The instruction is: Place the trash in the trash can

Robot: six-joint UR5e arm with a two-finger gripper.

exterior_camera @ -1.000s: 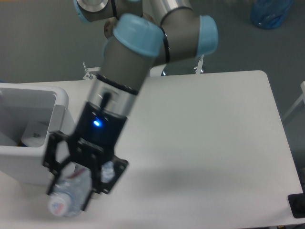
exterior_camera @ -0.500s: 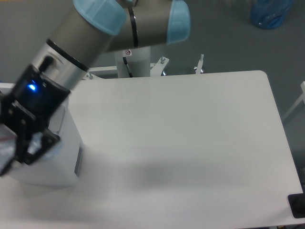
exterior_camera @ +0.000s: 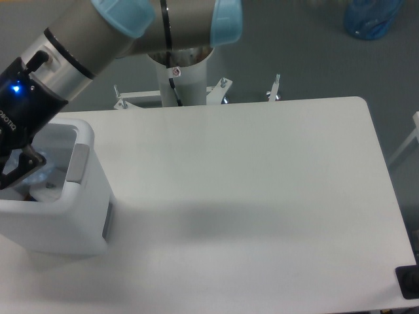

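The trash can (exterior_camera: 82, 216) is a boxy white bin with a grey latch panel, standing at the table's left edge. My gripper (exterior_camera: 16, 171) hangs over its opening at the far left and is partly cut off by the frame edge. One dark finger (exterior_camera: 26, 160) shows, with the crushed clear bottle (exterior_camera: 37, 178) pressed against it, low in the bin's mouth. The gripper looks shut on the bottle. A white piece (exterior_camera: 49, 194) lies inside the bin below; I cannot tell whether it is the wrapper.
The white table (exterior_camera: 262, 196) runs right to its rounded far corner. The arm's base post (exterior_camera: 180, 78) stands behind the table's back edge. A blue bag (exterior_camera: 373, 16) lies on the floor at the top right.
The gripper with the bottle swung left from the table's front to over the bin. In the last half second it shifted up and back, uncovering the bin's rim.
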